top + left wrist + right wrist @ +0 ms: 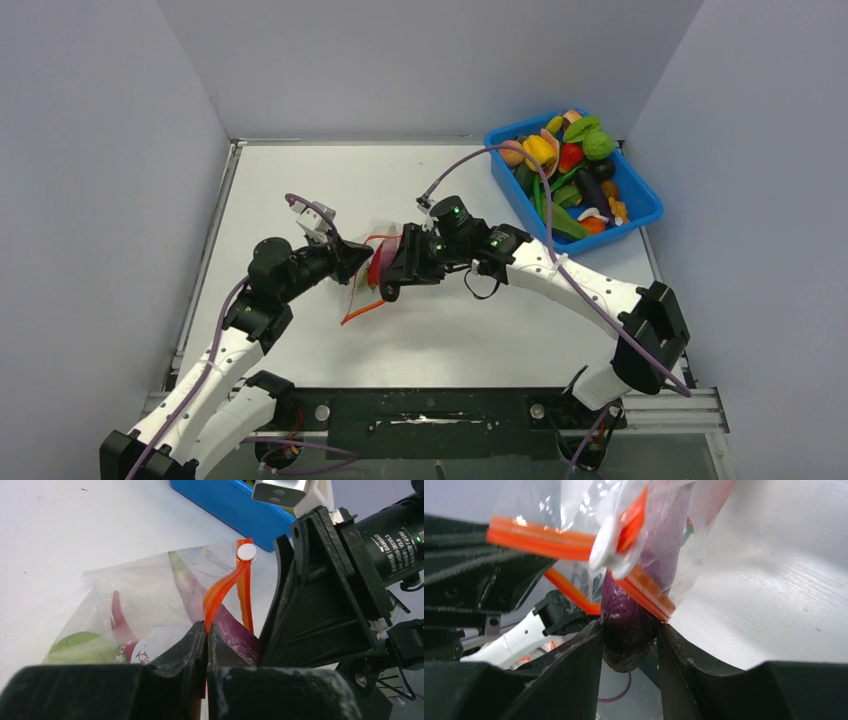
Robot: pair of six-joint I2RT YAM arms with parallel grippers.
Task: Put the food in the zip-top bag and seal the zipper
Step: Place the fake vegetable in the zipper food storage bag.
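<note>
The clear zip-top bag [362, 282] is held above the middle of the table between both grippers. My left gripper [206, 627] is shut on the orange-red zipper [220, 592] below its white slider [246, 552]. My right gripper [629, 626] is opening around a purple eggplant [634, 647], whose upper part pokes into the bag mouth between the two zipper strips [539, 537]. Through the plastic [145, 587] I see a green round piece of food [80, 647] and a red chili [117, 617]. In the top view the left gripper [352, 258] and right gripper [392, 272] nearly touch.
A blue tub [640, 205] full of toy fruits and vegetables stands at the back right of the table; its wall [225, 505] shows just behind the bag in the left wrist view. Grey walls close in the table on three sides.
</note>
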